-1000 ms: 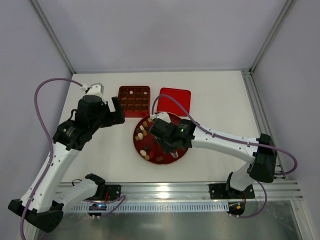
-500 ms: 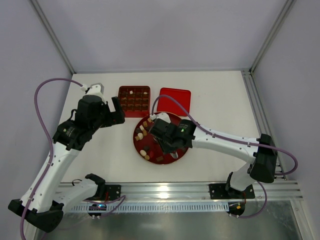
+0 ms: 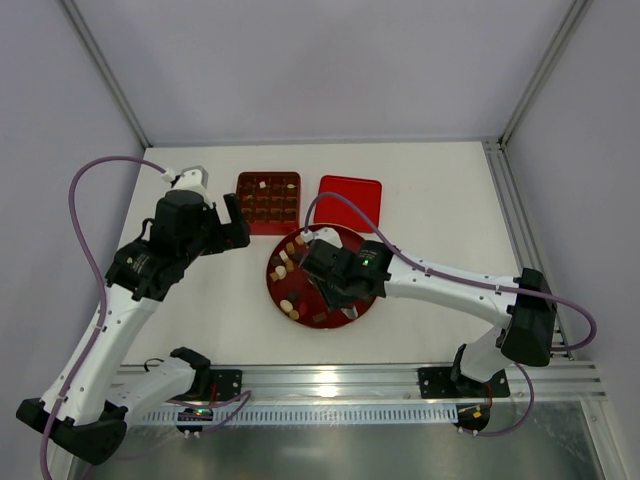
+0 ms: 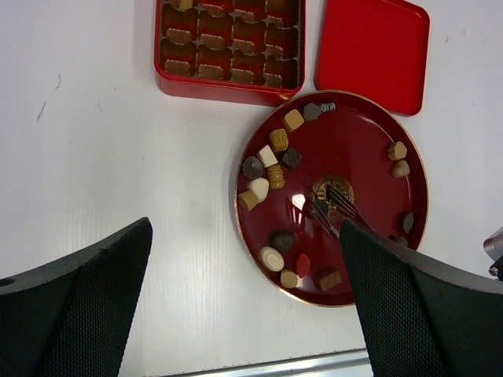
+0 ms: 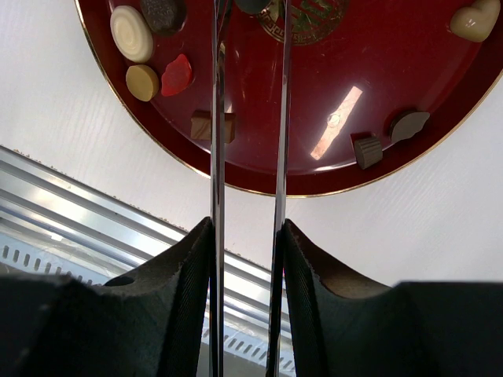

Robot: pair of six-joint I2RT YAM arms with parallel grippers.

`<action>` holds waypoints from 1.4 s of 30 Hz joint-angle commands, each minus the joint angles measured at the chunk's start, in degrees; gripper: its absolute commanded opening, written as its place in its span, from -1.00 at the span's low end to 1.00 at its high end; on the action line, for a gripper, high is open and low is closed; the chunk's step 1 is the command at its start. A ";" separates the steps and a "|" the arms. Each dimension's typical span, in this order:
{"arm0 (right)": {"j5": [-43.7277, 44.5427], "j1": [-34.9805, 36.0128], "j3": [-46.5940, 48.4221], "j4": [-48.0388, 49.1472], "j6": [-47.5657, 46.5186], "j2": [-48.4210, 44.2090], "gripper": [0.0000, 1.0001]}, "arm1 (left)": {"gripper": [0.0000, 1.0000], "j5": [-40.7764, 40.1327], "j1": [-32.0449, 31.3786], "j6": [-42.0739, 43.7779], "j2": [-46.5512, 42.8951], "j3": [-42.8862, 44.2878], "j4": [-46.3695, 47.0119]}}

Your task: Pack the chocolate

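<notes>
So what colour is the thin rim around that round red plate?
Gold. The round red plate's thin rim shows best in the right wrist view.

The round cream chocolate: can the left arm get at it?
Probably yes: the left gripper hangs open beside the plate, the cream chocolate lies uncovered, and the tongs sit nearer the middle.

We see the chocolate (image 4: 279,140) in dark brown, tan and cream-white, one piece red; the plate (image 4: 369,149) is dark red with a gold rim and gold emblem (image 4: 330,191); the gridded box (image 4: 220,88) and lid (image 4: 369,47), upper frame, are bright red; the table (image 4: 94,141) is white.
</notes>
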 commanded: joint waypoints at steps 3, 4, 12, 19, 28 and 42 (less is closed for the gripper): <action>0.01 -0.26 -0.29 1.65 0.23 -1.44 -0.17 | 0.99 0.37 0.07 0.21 0.21 0.18 1.81; -0.08 -0.17 -0.29 1.74 0.23 -1.35 -0.17 | 0.99 0.37 0.07 0.12 0.21 0.18 1.81; -0.44 -0.26 -0.90 1.83 0.32 -1.35 -0.17 | 0.99 0.19 0.07 0.12 0.04 -0.17 1.90; -0.52 -0.17 -1.61 2.35 0.40 -1.35 -0.17 | 1.00 0.37 0.07 0.12 0.21 -0.25 2.07; -0.61 -0.17 -1.17 2.44 0.23 -1.17 -0.25 | 1.00 0.28 -0.01 0.12 0.30 -0.25 2.07; 2.29 -0.35 2.35 0.42 -0.12 -2.31 -0.32 | 0.99 0.37 0.07 0.03 0.30 0.10 1.99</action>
